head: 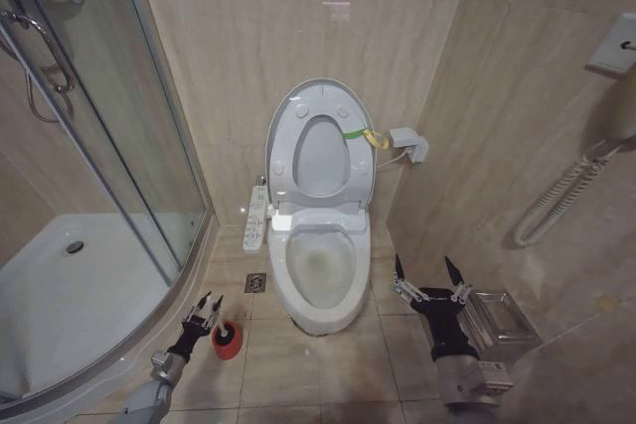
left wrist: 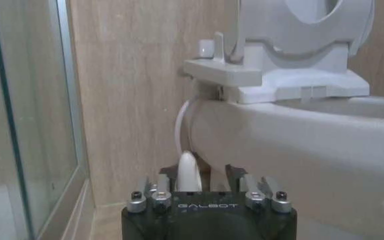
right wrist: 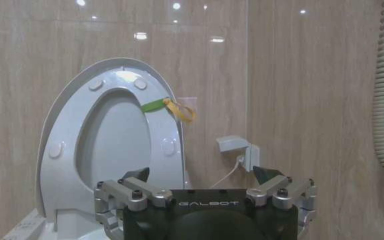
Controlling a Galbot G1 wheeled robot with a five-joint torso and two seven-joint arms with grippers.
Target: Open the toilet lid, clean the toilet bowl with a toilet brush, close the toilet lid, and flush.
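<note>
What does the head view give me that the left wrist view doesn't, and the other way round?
Head view alone: the lid and seat raised against the wall, the yellow-green band, the red holder cup on the floor beside the left hand, and the right hand open and low to the right of the bowl.

Left wrist view alone: a white hose behind the bowl.

Both: a pale stick between the left hand's fingers, the shower glass, the bowl's side, the button panel and the tiled wall.
</note>
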